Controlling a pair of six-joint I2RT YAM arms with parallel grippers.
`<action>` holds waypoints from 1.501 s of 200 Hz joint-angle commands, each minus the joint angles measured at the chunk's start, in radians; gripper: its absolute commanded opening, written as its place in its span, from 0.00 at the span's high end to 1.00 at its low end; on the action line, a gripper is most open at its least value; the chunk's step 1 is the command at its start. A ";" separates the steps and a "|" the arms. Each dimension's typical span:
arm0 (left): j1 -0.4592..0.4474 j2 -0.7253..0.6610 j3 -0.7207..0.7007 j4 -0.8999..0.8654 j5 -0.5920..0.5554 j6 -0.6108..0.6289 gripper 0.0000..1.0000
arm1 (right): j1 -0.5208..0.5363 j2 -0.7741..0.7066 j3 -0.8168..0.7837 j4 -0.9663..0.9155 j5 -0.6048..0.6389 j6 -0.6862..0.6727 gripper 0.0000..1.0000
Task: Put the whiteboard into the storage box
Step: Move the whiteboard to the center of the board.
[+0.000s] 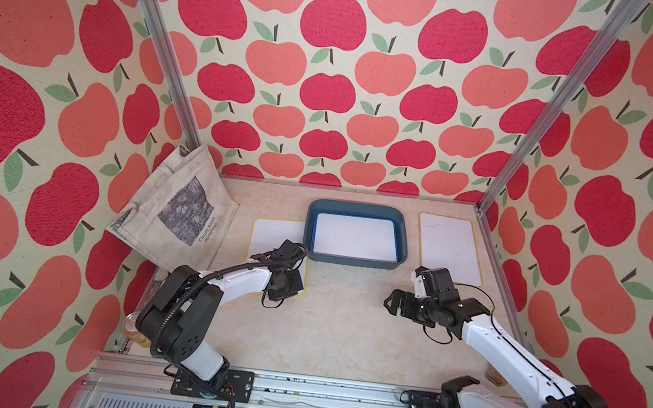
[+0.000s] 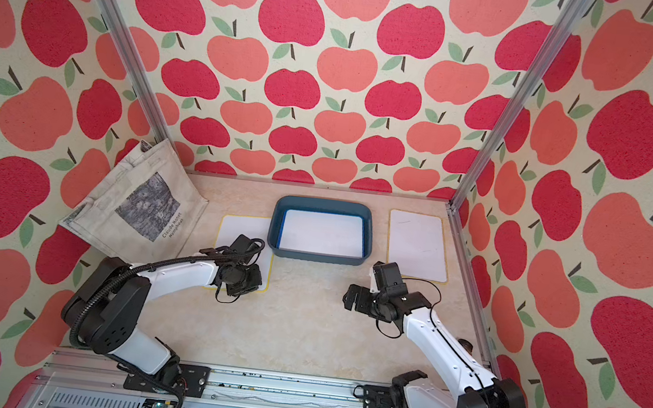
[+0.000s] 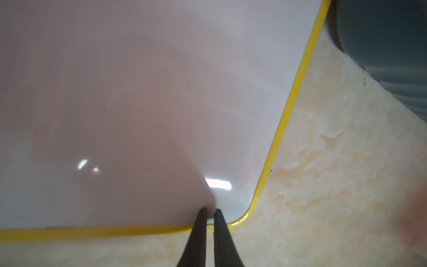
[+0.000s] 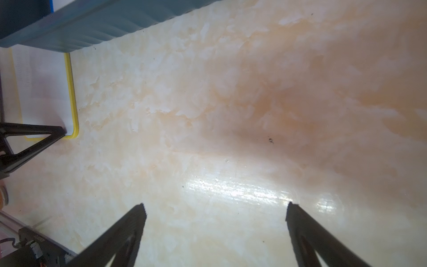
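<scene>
pickup step: the left gripper, fingers all but closed and gripping nothing, rests its tips on a corner of the yellow-edged whiteboard, flat beside the storage box, centre-left of frame. next, an edge likely needs prying up. the right gripper gapes wide, empty.

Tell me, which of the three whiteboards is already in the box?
The blue-edged whiteboard, lying inside the storage box. The two yellow-edged whiteboards lie on the table beside it.
</scene>
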 commanded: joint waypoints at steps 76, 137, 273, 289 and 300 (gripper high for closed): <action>0.036 -0.126 0.021 -0.470 -0.119 0.006 0.84 | 0.369 0.064 -0.012 0.259 -0.008 0.124 0.01; 0.416 -0.024 0.373 -0.446 -0.102 0.225 0.79 | 0.527 0.312 0.131 0.404 -0.105 0.042 0.02; 0.511 0.736 1.157 -0.462 -0.078 0.388 0.83 | 0.650 0.849 0.645 0.205 -0.277 -0.142 0.02; 0.512 0.765 1.178 -0.467 -0.075 0.394 0.83 | 0.653 0.886 0.679 0.183 -0.284 -0.141 0.02; 0.514 0.777 1.179 -0.463 -0.069 0.397 0.83 | 0.652 0.906 0.696 0.170 -0.284 -0.138 0.02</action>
